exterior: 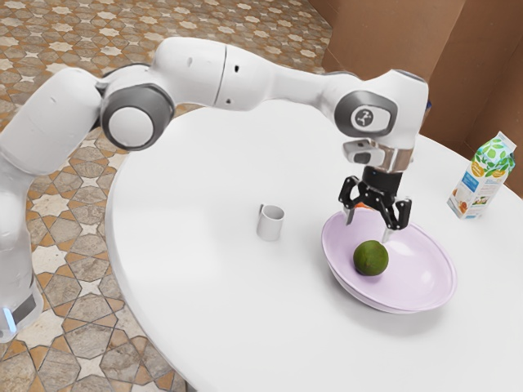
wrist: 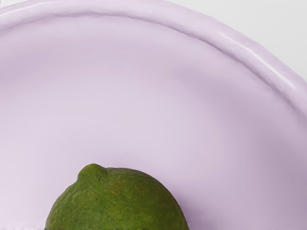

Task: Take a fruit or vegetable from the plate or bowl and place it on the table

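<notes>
Hovering above bowl (exterior: pixel 418 269), gripper (exterior: pixel 368 226) is holding nothing, jaws standing apart. Lime (exterior: pixel 371 258) is lying inside, off toward bowl edge facing mug (exterior: pixel 270 222). Probably handling light, firm, hardly fragile; smooth rounded skin likely slipping or rolling under lopsided pinch. Best hold: jaws straddling widest middle evenly, squeezing moderately, clearing bowl wall, then lowering gently onto table (exterior: pixel 192 204).

From where I stood, I could read no word or number. The carton (exterior: pixel 482 178) bore colourful print, too small to make out, and the arm (exterior: pixel 245 77) carried a small emblem (exterior: pixel 362 119) on a grey patch.
</notes>
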`<act>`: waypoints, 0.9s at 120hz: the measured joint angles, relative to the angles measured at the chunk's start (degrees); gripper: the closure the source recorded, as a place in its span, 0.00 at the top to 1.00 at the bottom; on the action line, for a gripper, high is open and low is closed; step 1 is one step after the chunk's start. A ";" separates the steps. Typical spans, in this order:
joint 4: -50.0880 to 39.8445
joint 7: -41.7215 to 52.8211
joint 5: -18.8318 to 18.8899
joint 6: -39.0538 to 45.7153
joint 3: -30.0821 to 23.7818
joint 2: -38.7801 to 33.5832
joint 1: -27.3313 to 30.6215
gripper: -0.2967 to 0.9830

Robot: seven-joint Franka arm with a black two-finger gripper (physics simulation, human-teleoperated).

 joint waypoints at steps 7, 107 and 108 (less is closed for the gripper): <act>0.00 -0.87 -0.19 0.91 0.03 0.64 -0.02 0.77; -0.10 -10.20 0.14 5.90 -0.04 1.36 0.22 0.77; -0.09 -10.24 0.14 5.87 -0.04 1.36 0.23 0.77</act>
